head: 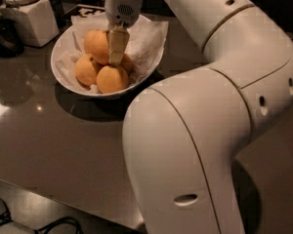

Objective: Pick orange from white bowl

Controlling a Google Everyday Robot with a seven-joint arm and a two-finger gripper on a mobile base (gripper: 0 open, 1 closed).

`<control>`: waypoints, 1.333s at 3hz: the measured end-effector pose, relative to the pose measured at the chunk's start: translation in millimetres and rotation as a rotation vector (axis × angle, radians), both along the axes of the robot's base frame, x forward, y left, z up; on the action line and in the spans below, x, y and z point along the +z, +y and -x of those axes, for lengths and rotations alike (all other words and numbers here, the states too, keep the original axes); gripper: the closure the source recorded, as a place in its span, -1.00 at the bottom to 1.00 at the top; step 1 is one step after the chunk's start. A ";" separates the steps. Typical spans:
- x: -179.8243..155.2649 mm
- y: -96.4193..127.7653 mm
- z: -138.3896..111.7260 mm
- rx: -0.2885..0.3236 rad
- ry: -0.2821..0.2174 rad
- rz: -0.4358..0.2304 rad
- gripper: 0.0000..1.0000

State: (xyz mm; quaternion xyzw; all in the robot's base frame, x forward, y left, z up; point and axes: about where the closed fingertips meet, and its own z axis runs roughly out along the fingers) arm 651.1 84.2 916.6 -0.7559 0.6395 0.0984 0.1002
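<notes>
The white bowl (63,43), lined with crumpled white paper, stands at the back left of the dark glossy table and holds several oranges. The orange (95,44), the largest one, lies on top at the back of the pile. Smaller oranges lie at the left (86,70) and at the front (112,79), and another is half hidden at the right. My gripper (115,57) reaches straight down into the bowl and sits against the right side of the largest orange. Its far side is hidden.
A white square canister (31,21) with a lidded top stands left of the bowl, next to a dark object (2,33). My bulky white arm (195,130) fills the right half of the view. The table's front edge (49,191) runs along the lower left, with cables (63,223) below.
</notes>
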 end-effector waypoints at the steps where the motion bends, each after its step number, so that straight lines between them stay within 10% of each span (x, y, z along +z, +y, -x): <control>1: 12.0 5.7 -4.0 0.001 -0.081 -0.039 1.00; 4: 38.2 -6.6 51.1 0.039 -0.196 -0.115 1.00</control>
